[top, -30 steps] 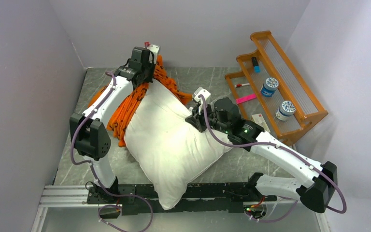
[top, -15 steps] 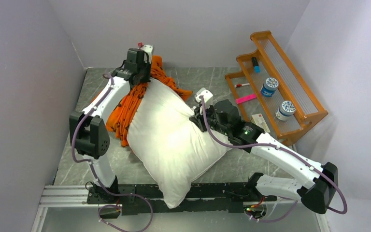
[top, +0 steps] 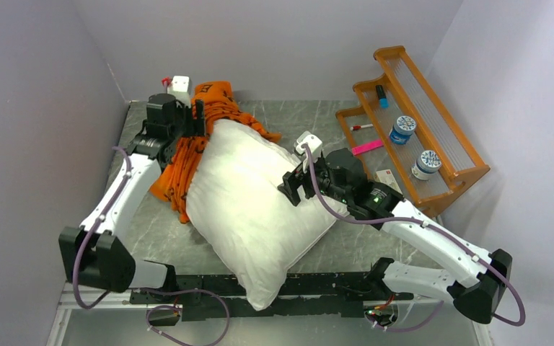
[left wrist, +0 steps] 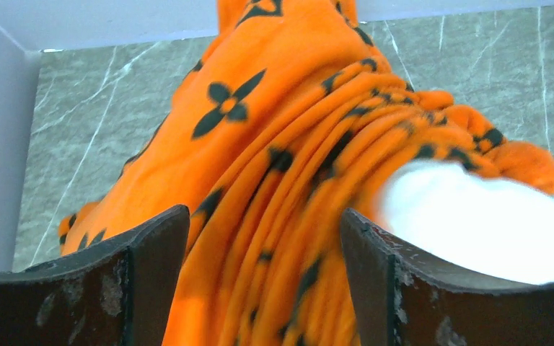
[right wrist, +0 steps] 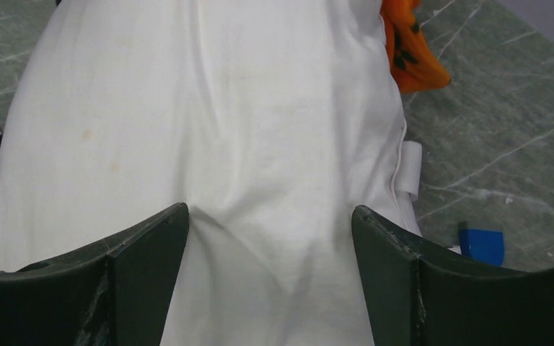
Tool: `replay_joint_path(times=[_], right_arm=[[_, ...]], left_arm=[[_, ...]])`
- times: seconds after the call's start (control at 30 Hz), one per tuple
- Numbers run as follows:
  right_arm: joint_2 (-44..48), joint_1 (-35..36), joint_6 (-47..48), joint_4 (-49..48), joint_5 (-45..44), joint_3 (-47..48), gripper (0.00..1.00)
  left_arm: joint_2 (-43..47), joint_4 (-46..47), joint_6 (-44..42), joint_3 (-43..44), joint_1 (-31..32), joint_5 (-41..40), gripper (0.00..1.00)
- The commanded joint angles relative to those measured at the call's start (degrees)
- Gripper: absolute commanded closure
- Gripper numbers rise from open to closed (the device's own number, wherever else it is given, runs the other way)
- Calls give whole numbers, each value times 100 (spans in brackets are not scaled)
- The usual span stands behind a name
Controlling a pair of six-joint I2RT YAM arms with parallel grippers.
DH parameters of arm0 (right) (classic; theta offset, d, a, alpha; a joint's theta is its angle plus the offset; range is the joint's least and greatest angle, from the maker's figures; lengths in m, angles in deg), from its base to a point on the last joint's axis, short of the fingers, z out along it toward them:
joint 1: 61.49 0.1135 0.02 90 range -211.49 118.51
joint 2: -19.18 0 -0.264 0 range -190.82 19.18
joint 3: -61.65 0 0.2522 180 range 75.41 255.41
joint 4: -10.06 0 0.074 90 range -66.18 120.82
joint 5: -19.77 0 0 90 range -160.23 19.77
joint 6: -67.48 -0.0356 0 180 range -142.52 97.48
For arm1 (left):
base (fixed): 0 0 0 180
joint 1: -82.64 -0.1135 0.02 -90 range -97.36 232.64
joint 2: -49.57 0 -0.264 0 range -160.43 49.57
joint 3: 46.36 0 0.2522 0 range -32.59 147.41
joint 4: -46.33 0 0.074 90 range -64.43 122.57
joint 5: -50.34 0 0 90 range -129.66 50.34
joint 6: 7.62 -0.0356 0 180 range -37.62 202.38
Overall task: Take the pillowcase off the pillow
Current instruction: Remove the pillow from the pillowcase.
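Both spread wide, the left claw (left wrist: 263, 216) straddles the bunched bright orange flower-printed fabric pillowcase (left wrist: 231, 108) just ahead of it and the right claw (right wrist: 268, 213) straddles the plump white stuffed pillow (right wrist: 209, 108) beneath it; best to pinch a deep orange fold, pin the pillow, then pull apart.

Plump white pillow (top: 249, 205), orange pillowcase (top: 180, 169) bunched at far corner

From high above the near edge we look down over the whole grey marbled tabletop (top: 310, 119). At the left wrist we sit very close, facing the bright orange, brown-flowered fabric pillowcase (left wrist: 260, 144). At the right wrist we look closely down the plump white stuffed pillow (right wrist: 223, 130). All three views share the spot where the two meet.
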Motion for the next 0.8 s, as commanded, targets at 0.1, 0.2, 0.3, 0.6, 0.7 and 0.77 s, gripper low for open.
replay_joint_path(times=[0.1, 0.2, 0.3, 0.6, 0.7, 0.77], right_arm=[[-107, 173, 54, 269, -23, 738, 10], [-226, 272, 74, 403, 16, 920, 9], [-365, 433, 106, 477, -67, 1098, 9], [-1036, 1641, 335, 322, -849, 1524, 8], [-1408, 2152, 351, -50, -1351, 1486, 7], [-1699, 2491, 405, -227, -1631, 1574, 6]], left_arm=[[1326, 331, -34, -899, -63, -107, 16], [1845, 318, -34, -1266, -63, -142, 15], [2367, 360, 25, -1655, -55, -132, 14], [3507, 405, 334, -2755, -55, 200, 11], [3641, 267, 481, -2848, -67, 206, 11], [3705, 254, 483, -2885, -72, 204, 10]])
